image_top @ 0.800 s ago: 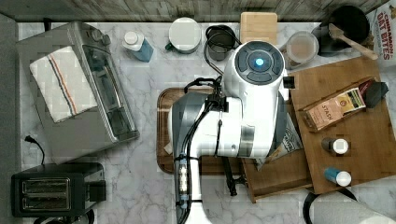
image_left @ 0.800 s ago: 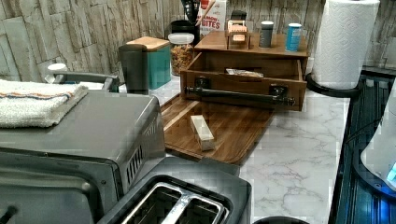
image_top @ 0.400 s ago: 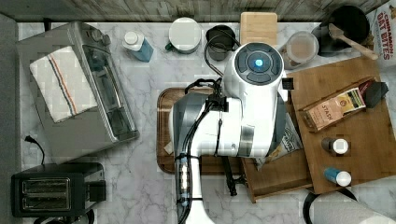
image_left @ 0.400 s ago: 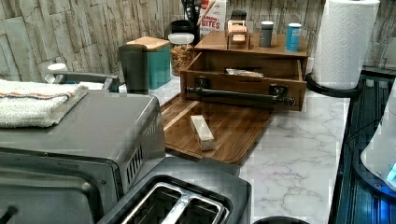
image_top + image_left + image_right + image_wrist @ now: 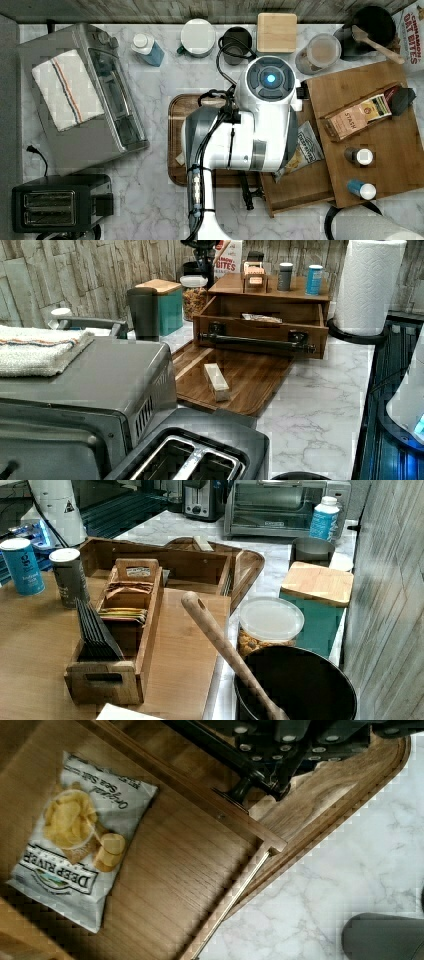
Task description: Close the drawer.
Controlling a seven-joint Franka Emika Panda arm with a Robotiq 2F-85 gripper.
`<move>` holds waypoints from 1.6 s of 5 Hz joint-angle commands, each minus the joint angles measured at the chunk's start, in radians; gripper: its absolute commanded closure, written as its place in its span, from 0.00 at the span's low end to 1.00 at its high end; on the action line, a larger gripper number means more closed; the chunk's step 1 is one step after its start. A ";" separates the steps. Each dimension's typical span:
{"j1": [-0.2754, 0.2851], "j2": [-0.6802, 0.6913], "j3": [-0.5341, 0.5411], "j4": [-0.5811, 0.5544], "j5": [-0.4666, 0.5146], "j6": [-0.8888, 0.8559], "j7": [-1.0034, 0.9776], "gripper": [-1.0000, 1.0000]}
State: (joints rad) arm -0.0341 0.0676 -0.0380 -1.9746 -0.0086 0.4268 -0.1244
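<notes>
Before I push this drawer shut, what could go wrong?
1. The chip bag lies loose in the open drawer; if it rides up, it could catch under the box top.
2. The drawer front hangs over the dark tray, so a low push might shove the tray.
3. The gripper sits near one end of the handle; an off-centre push may skew the drawer.

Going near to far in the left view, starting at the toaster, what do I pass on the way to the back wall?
Toaster → dark serving tray → open drawer → tea box on the wooden box top → cereal box.
</notes>
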 commanded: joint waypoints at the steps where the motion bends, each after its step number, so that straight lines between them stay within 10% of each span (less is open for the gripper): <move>1: 0.100 -0.148 0.122 -0.147 -0.013 0.104 0.006 1.00; 3: 0.194 -0.239 0.008 -0.366 -0.003 0.264 -0.362 1.00; 4: 0.145 -0.229 0.033 -0.438 0.019 0.310 -0.518 1.00; 8: 0.153 -0.148 0.060 -0.661 -0.066 0.520 -0.527 1.00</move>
State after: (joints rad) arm 0.1346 -0.0734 0.0408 -2.5488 -0.0573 0.9507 -0.6035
